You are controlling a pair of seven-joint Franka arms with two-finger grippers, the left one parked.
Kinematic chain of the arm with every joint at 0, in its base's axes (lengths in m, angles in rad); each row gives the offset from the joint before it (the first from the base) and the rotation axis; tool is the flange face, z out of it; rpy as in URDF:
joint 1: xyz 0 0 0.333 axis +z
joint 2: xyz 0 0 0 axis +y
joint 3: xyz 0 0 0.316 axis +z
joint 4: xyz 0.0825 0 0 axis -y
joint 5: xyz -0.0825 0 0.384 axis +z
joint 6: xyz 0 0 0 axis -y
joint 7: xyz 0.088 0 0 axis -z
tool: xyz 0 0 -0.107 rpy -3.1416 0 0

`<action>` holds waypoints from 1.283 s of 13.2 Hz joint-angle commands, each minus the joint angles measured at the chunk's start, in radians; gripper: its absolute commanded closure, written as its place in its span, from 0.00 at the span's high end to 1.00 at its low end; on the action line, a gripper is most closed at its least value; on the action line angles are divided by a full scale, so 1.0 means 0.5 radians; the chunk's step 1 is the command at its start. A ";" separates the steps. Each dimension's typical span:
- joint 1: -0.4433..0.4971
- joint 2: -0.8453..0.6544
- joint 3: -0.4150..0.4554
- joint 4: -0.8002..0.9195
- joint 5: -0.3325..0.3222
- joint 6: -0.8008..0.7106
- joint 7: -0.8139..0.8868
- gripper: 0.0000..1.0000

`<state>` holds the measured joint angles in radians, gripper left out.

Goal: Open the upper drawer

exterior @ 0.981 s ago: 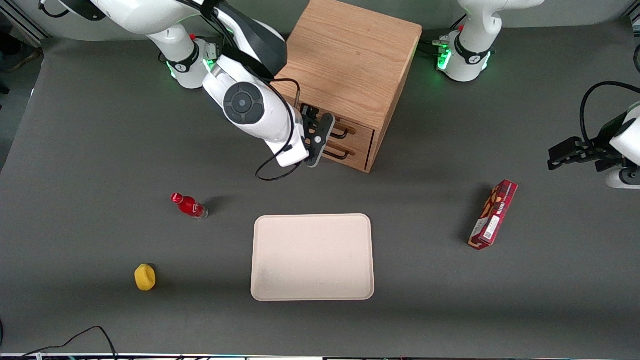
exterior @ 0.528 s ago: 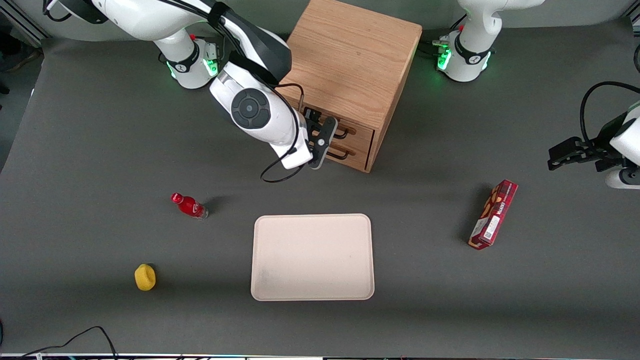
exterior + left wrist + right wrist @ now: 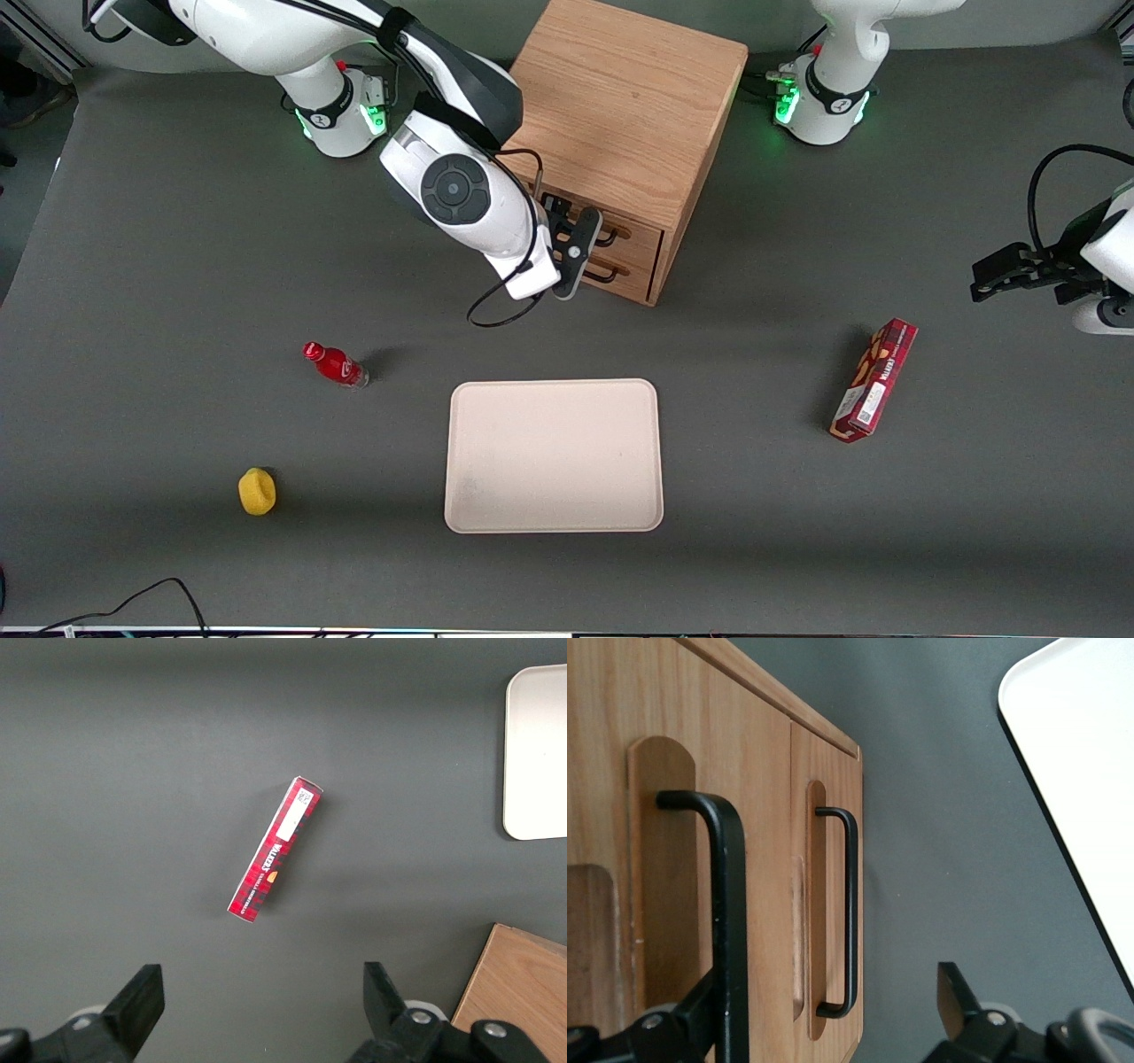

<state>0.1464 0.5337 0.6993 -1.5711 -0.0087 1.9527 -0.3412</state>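
The cabinet (image 3: 620,133) stands by the desk's (image 3: 177,221) edge farthest from the front camera, the upper drawer (image 3: 620,232) shut. The end effector (image 3: 580,241) waits in front of it, fingers spread and holding nothing. It should straddle the upper handle (image 3: 729,921), not the lower handle (image 3: 846,912), close fully, then pull straight outward.

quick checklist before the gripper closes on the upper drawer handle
1. Gripper at the cabinet front, level with the handles: ok.
2. Fingers spread apart: ok.
3. Upper drawer handle between the fingers: not ok, it lines up with the left finger in the wrist view.
4. Lower drawer handle outside the grasp: ok, it lies beyond the fingertips.
5. Upper drawer shut, flush with the front: ok.
6. Tray away from the drawer's path: ok.
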 commanded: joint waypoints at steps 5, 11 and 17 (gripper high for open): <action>-0.011 0.056 -0.094 0.062 -0.121 0.074 -0.170 1.00; -0.001 0.065 -0.190 0.148 -0.102 0.071 -0.235 1.00; -0.001 0.098 -0.291 0.273 -0.099 0.077 -0.299 1.00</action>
<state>0.1373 0.5557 0.5662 -1.4887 -0.0436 1.9902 -0.4677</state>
